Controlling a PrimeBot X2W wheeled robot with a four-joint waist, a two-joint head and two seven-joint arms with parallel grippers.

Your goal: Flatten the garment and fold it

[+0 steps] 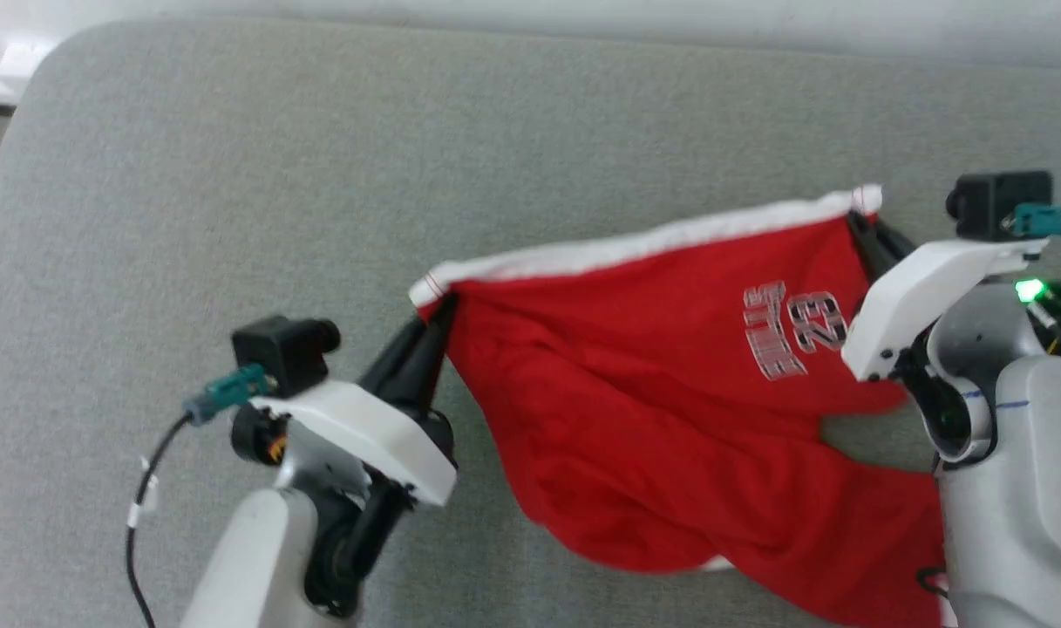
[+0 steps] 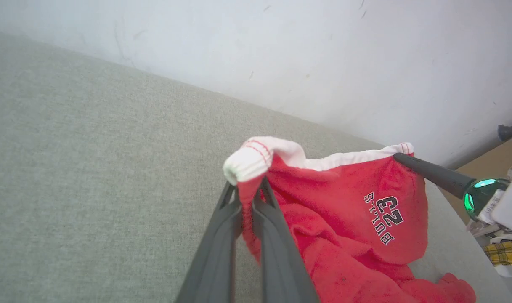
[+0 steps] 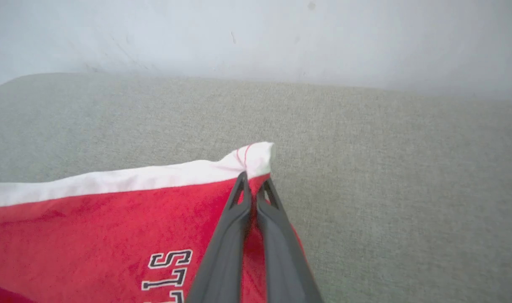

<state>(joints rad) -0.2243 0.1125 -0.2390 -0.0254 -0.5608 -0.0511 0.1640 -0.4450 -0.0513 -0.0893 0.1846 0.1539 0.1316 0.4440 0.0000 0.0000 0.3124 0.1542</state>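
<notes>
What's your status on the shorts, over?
Left gripper, right gripper shut on band ends. Shorts strung between, lower part crumpled on grey pad. Nothing in the way.

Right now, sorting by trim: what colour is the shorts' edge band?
White band on red shorts; clearest in right wrist view.

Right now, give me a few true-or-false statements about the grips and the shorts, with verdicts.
1. The left jaws are shut on the garment, at its white band. True.
2. The right jaws stand open, clear of the cloth. False: they are shut on the band's other end.
3. The garment lies folded. False: it is unfolded and bunched below the stretched band.
4. The lettering sits nearer the right jaws. True.
</notes>
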